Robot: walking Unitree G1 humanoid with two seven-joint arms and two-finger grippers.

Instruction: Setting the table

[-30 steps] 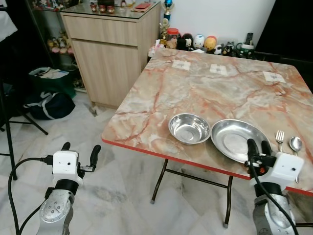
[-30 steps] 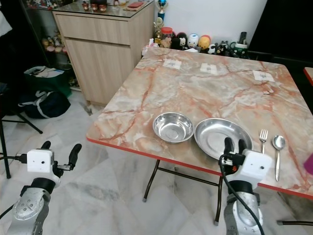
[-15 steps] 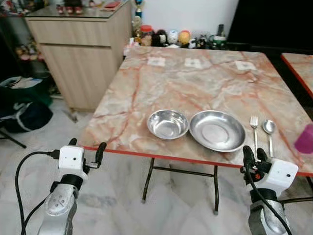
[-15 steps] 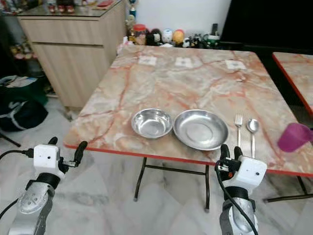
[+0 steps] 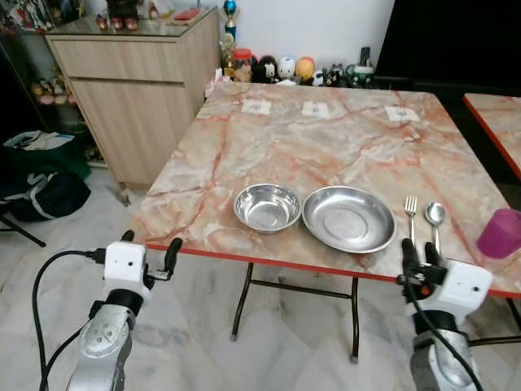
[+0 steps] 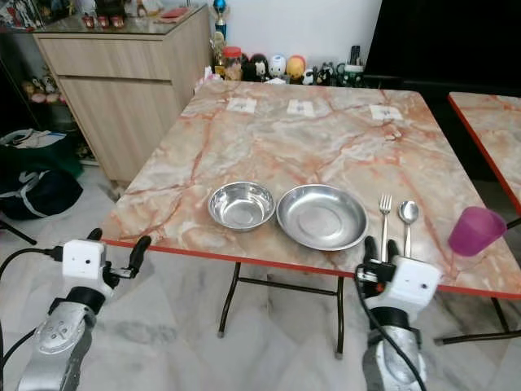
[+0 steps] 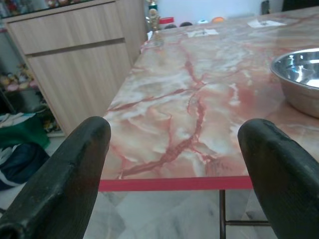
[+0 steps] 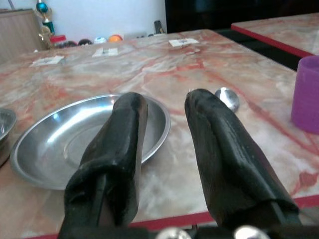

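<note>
Left gripper [image 5: 149,254] fingers spread wide, empty, held short of the bench's red edge; right gripper [image 6: 381,249] fingers narrow with a small gap, empty, at the near edge just before the fork [image 6: 384,212] and spoon [image 6: 407,215], likely poised to reach; bowl [image 6: 241,205] and plate [image 6: 321,217] sit side by side near the front, cutlery to their right, purple cup [image 6: 475,230] beyond: a place setting nearly laid; marble-patterned bench [image 5: 326,142]; far edge figurines [image 5: 285,68]; wooden cabinet [image 5: 138,90] left; bags [image 5: 41,179] on the tiled floor.
</note>
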